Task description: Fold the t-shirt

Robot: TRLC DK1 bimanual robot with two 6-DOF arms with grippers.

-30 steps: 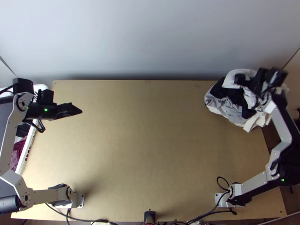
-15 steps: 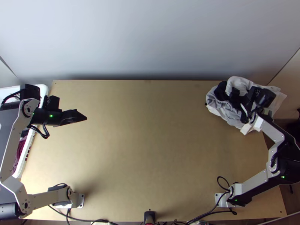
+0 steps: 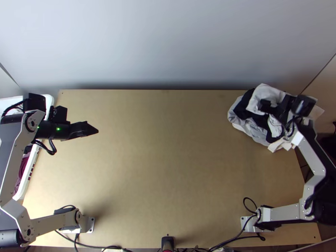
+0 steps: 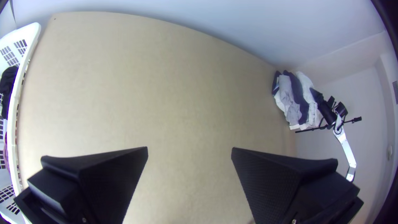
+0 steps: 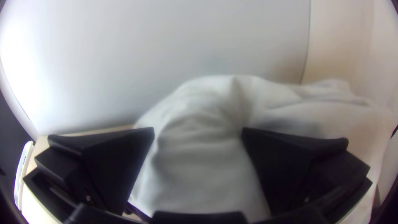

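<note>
At far right, right tool spread at heap, likely for picking; left tool spread, well apart, presumably giving room.

From here I count one table, and two robot arms, one at the left of the frame and one at the right. That makes two grippers, the left gripper and the right gripper, with two fingers apiece, four altogether. There's one laundry basket at the left edge, and one heap of clothes at the upper right; how many pieces are in that heap, I can't tell.
</note>
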